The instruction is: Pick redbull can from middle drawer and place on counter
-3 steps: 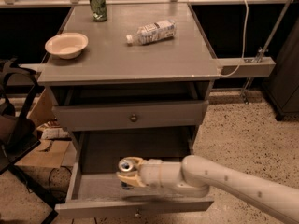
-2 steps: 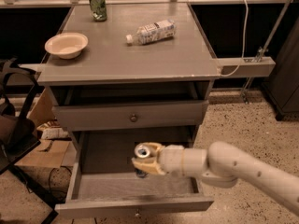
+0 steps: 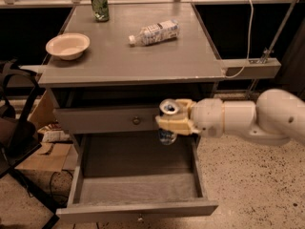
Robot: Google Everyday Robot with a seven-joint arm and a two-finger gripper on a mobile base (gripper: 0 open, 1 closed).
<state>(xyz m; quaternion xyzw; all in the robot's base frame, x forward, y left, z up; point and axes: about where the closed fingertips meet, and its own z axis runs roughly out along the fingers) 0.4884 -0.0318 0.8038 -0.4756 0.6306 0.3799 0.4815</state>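
- Up it comes: the redbull can (image 3: 168, 108) was low over the drawer floor a moment ago, and now it rides level with the upper drawer front.
- Carrying it is the gripper (image 3: 174, 123), reaching in from the right on a thick white arm (image 3: 248, 118). Its cream jaws are closed round the can's middle (silver top showing above them, blue-and-silver bottom poking out below).
- That can is upright and in the air, in front of the upper drawer (image 3: 105, 120) and just right of its round dark knob (image 3: 137, 120). It touches neither a drawer nor the counter.
- Below it, the middle drawer (image 3: 138, 168) stands pulled wide open, its plain grey floor on show.
- Up top, the counter (image 3: 143, 61) carries three things. A pale bowl (image 3: 67, 45) sits near the left edge, a green can (image 3: 99, 5) stands at the back left, and a plastic bottle (image 3: 155, 31) lies on its side toward the back with its cap end pointing left.
- Bowl, green can and bottle sit just where they were a second ago (no change on that front).
- Left of the cabinet there's a dark chair (image 3: 14, 113) and a cardboard box (image 3: 40, 111) down on the ground.
- On the right, a white cable (image 3: 248, 27) loops down to a grey ledge (image 3: 250, 68) jutting from the counter's side, over speckled flooring (image 3: 248, 185).
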